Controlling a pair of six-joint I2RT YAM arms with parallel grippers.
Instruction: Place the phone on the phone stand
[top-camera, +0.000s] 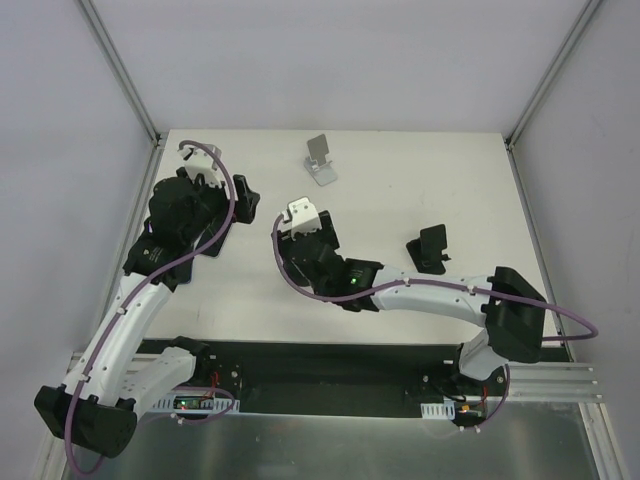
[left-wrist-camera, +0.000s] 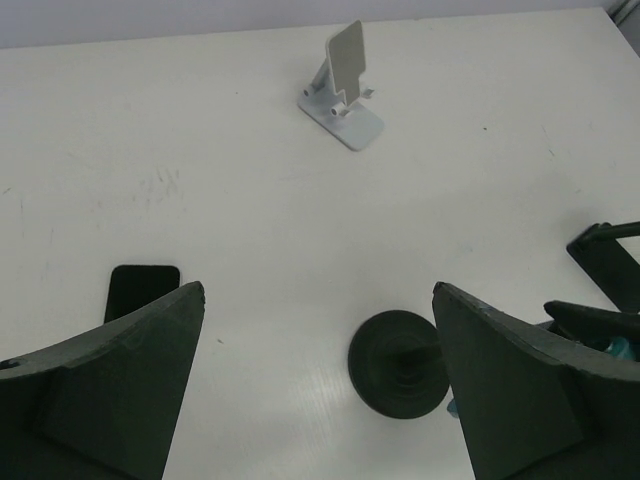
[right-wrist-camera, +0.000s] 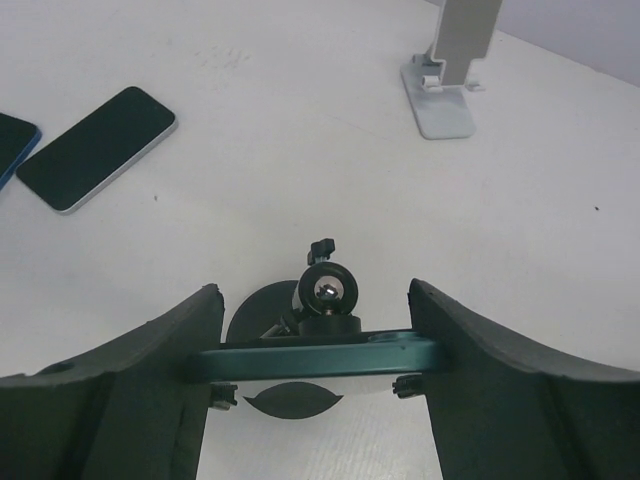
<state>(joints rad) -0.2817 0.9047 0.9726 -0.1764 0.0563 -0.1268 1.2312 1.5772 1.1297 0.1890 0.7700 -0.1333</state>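
Note:
My right gripper (right-wrist-camera: 314, 300) is shut on a teal phone (right-wrist-camera: 315, 356), held edge-on between the fingers. The phone hovers just above a black phone stand (right-wrist-camera: 322, 292) with a round base and a ball joint. That stand's base also shows in the left wrist view (left-wrist-camera: 398, 362). In the top view my right gripper (top-camera: 305, 232) is at the table's middle and covers that stand. My left gripper (left-wrist-camera: 318, 290) is open and empty, to the left of it (top-camera: 238, 205). A white folding phone stand (top-camera: 320, 160) stands at the back (right-wrist-camera: 455, 60).
Two more phones lie flat on the table to the left: a silver-edged one (right-wrist-camera: 97, 148) and a blue-edged one (right-wrist-camera: 10, 145). One dark phone shows by my left finger (left-wrist-camera: 143, 290). A black angled stand (top-camera: 430, 248) sits to the right. Frame posts stand at the back corners.

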